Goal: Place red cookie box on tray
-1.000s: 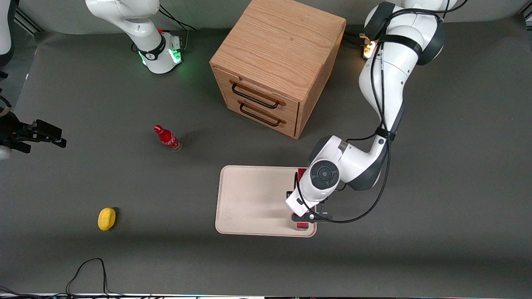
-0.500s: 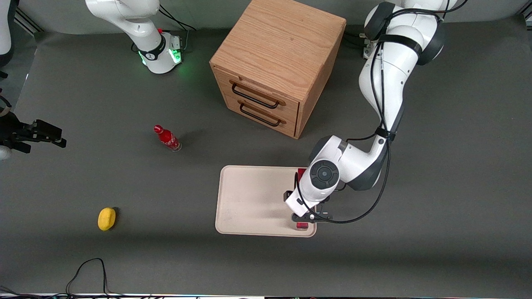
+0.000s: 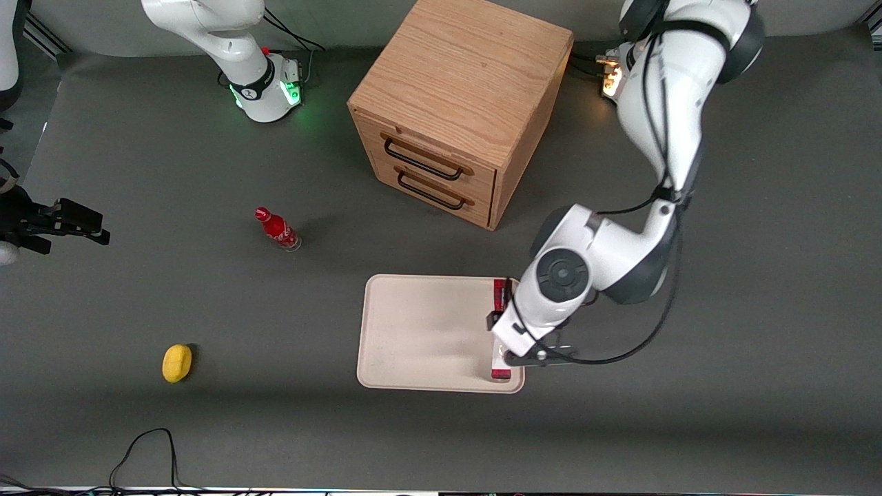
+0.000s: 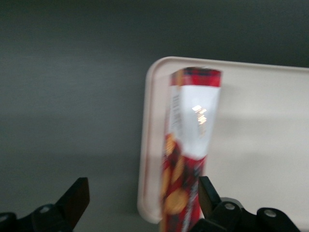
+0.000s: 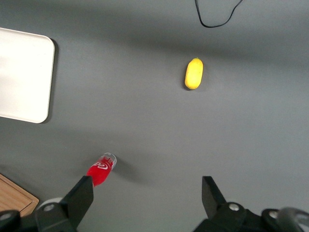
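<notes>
The red cookie box (image 3: 501, 370) (image 4: 193, 125) lies flat on the cream tray (image 3: 413, 331) (image 4: 260, 145), along the tray's short rim toward the working arm's end. My left gripper (image 3: 530, 355) (image 4: 140, 198) hovers above that rim, open. The box's nearer end sits between its black fingers (image 4: 75, 198), close to one of them and gripped by neither. In the front view the arm's wrist hides the box's middle. A corner of the tray (image 5: 24, 72) also shows in the right wrist view.
A wooden drawer cabinet (image 3: 455, 110) stands farther from the front camera than the tray. A small red bottle (image 3: 278, 229) (image 5: 100, 170) and a yellow fruit (image 3: 177, 362) (image 5: 193, 73) lie toward the parked arm's end. A black cable (image 3: 148, 448) loops at the table's front edge.
The left arm's wrist has lifted and shifted toward the working arm's end, uncovering more of the box. The box has stayed in place on the tray.
</notes>
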